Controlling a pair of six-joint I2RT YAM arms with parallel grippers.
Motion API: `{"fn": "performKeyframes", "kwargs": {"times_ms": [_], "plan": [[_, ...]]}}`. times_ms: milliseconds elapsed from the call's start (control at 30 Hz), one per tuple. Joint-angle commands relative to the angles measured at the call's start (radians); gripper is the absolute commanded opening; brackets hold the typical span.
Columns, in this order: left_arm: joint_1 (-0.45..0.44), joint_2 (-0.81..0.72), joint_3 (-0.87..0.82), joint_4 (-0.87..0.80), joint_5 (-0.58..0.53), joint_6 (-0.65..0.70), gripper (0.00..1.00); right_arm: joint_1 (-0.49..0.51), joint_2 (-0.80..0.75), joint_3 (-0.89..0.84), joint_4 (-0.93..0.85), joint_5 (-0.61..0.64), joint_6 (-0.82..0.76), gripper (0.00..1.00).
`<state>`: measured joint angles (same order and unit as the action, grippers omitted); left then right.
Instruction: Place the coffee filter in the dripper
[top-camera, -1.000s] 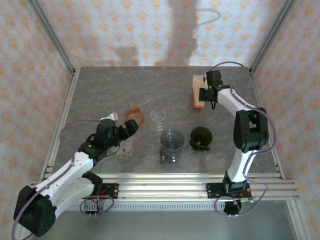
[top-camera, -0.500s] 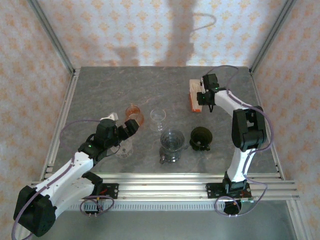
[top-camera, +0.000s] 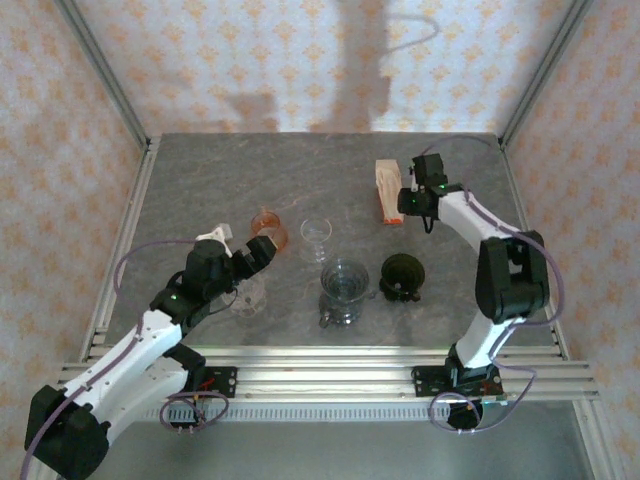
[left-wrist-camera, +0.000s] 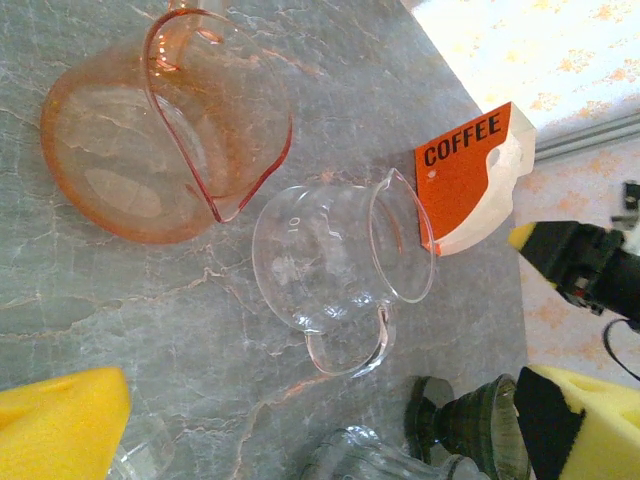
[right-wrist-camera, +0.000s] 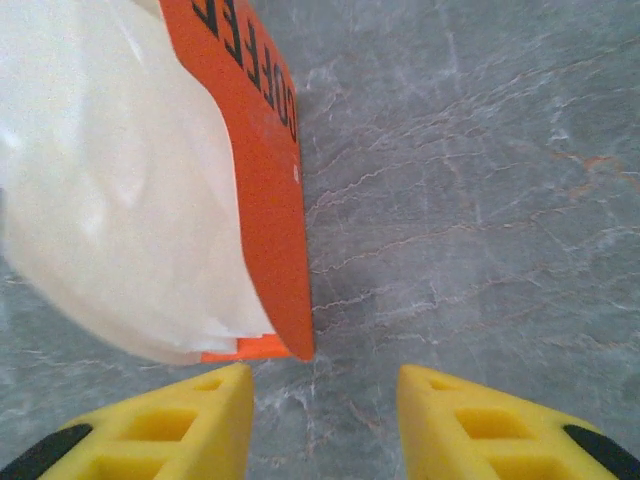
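The coffee filters (right-wrist-camera: 110, 180) are a white stack in an orange "COFFEE" holder (top-camera: 387, 190) at the back right of the table; the same holder (left-wrist-camera: 465, 175) shows in the left wrist view. My right gripper (top-camera: 403, 205) (right-wrist-camera: 325, 420) is open just beside the holder's corner, with bare table between its fingers. An orange glass jug and two drippers stand mid-table: a clear one (top-camera: 345, 285) and a dark green one (top-camera: 402, 275) (left-wrist-camera: 470, 425). My left gripper (top-camera: 262, 250) (left-wrist-camera: 320, 440) is wide open near the orange jug, holding nothing.
A small clear glass cup with a handle (top-camera: 317, 238) (left-wrist-camera: 330, 270) stands between the orange jug and the filter holder. Another clear glass (top-camera: 248, 298) sits under my left arm. Patterned walls and metal frame posts enclose the grey marble table (top-camera: 200, 180).
My right gripper has gone from shut to open beside the filter holder, and the holder has shifted slightly left. My left gripper has opened a little wider.
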<state>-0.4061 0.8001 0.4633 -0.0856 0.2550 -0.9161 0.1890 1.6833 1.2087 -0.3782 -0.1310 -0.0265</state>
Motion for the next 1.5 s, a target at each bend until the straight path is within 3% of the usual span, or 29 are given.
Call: {"fn": "performKeyframes", "kwargs": {"times_ms": [0,200,333,700,1467], "plan": [[-0.004,-0.017,0.024,-0.012,0.002,-0.005,1.00,0.003,-0.112,-0.034,0.017,0.015,0.076,0.43],[-0.005,-0.029,0.015,-0.015,0.008,-0.014,1.00,0.061,-0.192,-0.002,-0.038,0.010,0.173,0.43],[-0.004,-0.031,0.011,-0.011,0.012,-0.021,1.00,0.114,-0.110,0.121,-0.127,0.065,0.219,0.39],[-0.005,-0.038,0.016,-0.032,0.010,-0.006,0.99,0.119,0.132,0.358,-0.219,0.103,0.318,0.32],[-0.004,-0.035,0.021,-0.052,0.001,0.015,1.00,0.117,0.281,0.480,-0.264,0.148,0.335,0.24]]}}
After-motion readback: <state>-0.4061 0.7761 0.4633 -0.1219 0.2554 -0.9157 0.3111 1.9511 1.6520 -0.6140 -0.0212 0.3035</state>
